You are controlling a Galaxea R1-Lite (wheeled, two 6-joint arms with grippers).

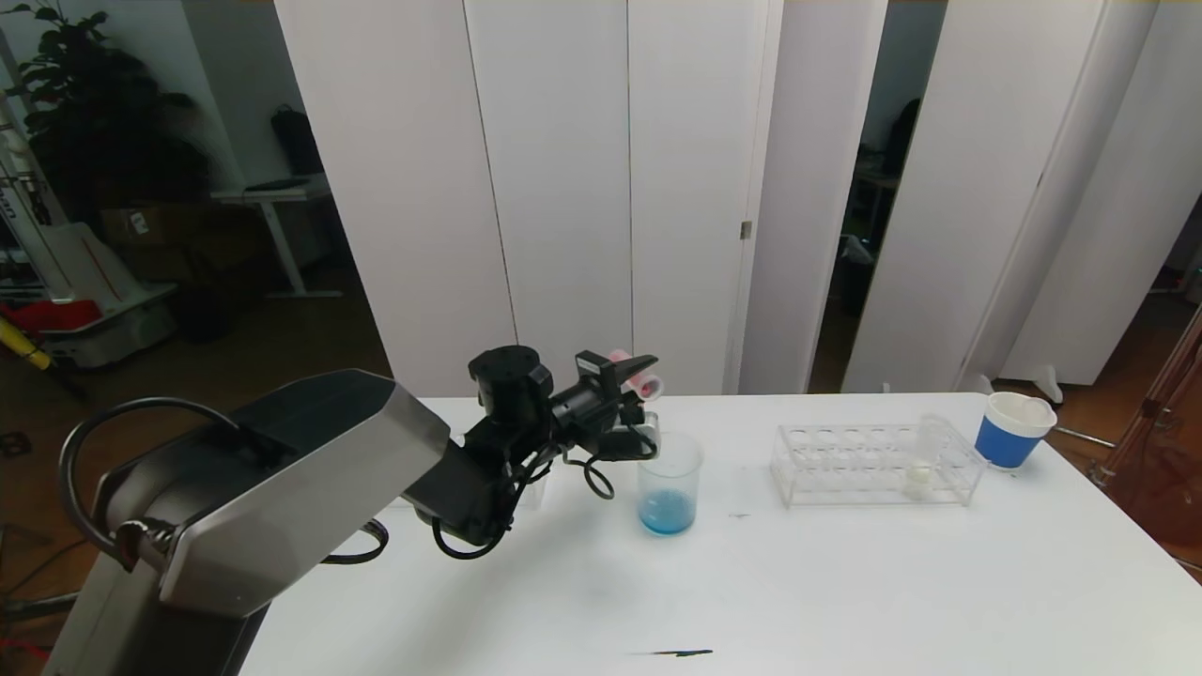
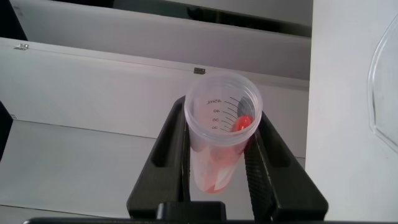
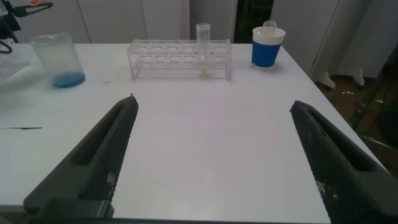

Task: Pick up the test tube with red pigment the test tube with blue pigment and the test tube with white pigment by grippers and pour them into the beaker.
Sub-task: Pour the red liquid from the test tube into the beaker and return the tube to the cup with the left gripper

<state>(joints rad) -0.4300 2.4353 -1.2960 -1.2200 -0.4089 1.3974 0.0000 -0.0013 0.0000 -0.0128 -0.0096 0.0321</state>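
Note:
My left gripper [image 1: 641,377] is shut on the test tube with red pigment [image 1: 648,383], held tipped with its mouth just above the beaker's rim. In the left wrist view a red drop sits inside the mouth of the red tube [image 2: 221,134], between the fingers of the left gripper [image 2: 222,113]. The clear beaker [image 1: 669,483] stands mid-table with blue liquid at its bottom. The test tube with white pigment [image 1: 925,460] stands upright in the clear rack [image 1: 878,463]. My right gripper [image 3: 213,102] hangs open over bare table, out of the head view. The test tube with blue pigment is in the blue-banded paper cup.
A blue-banded white paper cup [image 1: 1012,429] stands at the back right beyond the rack. From the right wrist I see the beaker [image 3: 59,59], the rack [image 3: 180,59], the white tube [image 3: 203,46] and the cup [image 3: 267,46] far off. White screens stand behind the table.

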